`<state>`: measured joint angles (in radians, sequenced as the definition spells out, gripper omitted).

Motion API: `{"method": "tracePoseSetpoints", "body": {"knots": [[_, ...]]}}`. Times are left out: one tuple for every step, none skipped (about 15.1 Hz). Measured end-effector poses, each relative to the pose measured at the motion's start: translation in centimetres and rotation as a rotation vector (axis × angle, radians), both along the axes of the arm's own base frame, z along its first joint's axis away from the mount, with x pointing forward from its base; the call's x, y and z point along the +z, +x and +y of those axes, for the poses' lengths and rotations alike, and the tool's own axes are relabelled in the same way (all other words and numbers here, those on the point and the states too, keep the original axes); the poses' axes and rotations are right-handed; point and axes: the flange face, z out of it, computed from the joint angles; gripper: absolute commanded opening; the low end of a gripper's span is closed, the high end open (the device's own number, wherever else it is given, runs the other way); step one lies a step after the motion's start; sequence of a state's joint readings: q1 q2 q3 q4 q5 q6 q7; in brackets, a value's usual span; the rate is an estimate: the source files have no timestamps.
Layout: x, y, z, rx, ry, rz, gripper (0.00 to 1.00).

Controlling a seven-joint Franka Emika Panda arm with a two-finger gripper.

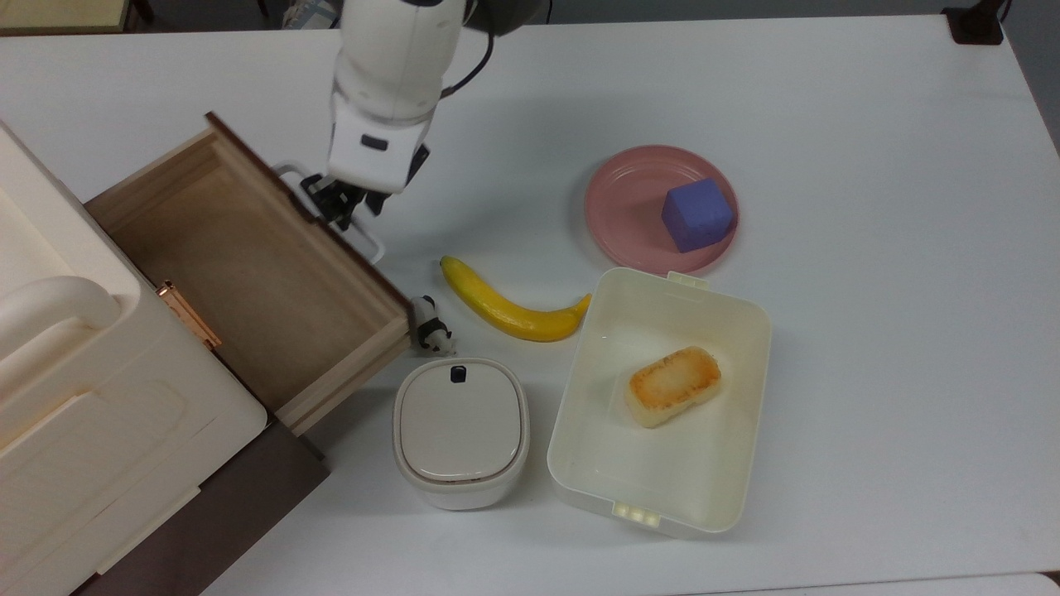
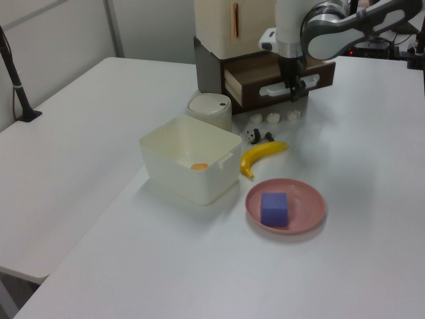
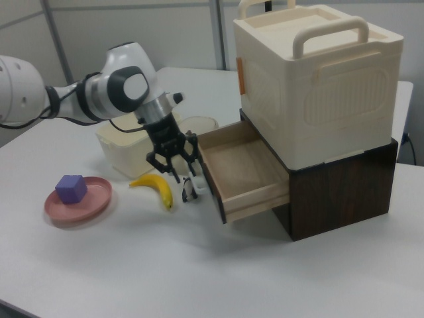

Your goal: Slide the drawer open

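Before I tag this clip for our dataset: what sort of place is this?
Probably a robotics lab bench: a robot arm's gripper at a drawer on a white table, with staged props such as a banana and a purple cube.

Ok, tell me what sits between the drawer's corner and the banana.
In the top view, a small panda figurine lies between the drawer and the banana.

Drawer stands pulled out, its front corner near panda figure. Ahead of drawer front you meet banana, lidded round container and open lunch box, closely grouped. Hand sits at handle. You get bare tabletop on top view's right, past pink plate.
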<state>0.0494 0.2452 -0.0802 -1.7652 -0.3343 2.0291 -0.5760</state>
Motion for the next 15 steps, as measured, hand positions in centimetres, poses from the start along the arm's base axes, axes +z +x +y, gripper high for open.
{"method": "tracePoseSetpoints", "body": {"knots": [[0.3, -0.6, 0.4, -0.012, 0.017, 0.017, 0.88], [1.5, -1.2, 0.6, -0.052, 0.075, 0.025, 1.0], [2.6, -1.7, 0.5, -0.102, 0.123, 0.031, 1.0], [4.8, -2.3, 0.1, -0.188, 0.177, 0.039, 1.0], [6.2, -2.7, -0.4, -0.234, 0.196, 0.045, 1.0], [7.3, -3.0, -0.8, -0.266, 0.207, 0.051, 1.0], [8.0, -3.2, -1.1, -0.285, 0.214, 0.054, 1.0], [8.3, -3.3, -1.1, -0.299, 0.216, 0.057, 1.0], [8.2, -3.4, -1.0, -0.317, 0.215, 0.064, 1.0], [8.0, -3.5, -0.8, -0.345, 0.212, 0.076, 1.0], [7.8, -3.6, -0.5, -0.383, 0.208, 0.081, 1.0], [7.7, -3.6, 0.3, -0.45, 0.202, 0.073, 1.0], [7.7, -3.6, 1.0, -0.504, 0.198, 0.06, 1.0], [7.7, -3.6, 1.9, -0.554, 0.194, 0.047, 1.0], [7.8, -3.5, 2.6, -0.59, 0.191, 0.034, 1.0]]}}
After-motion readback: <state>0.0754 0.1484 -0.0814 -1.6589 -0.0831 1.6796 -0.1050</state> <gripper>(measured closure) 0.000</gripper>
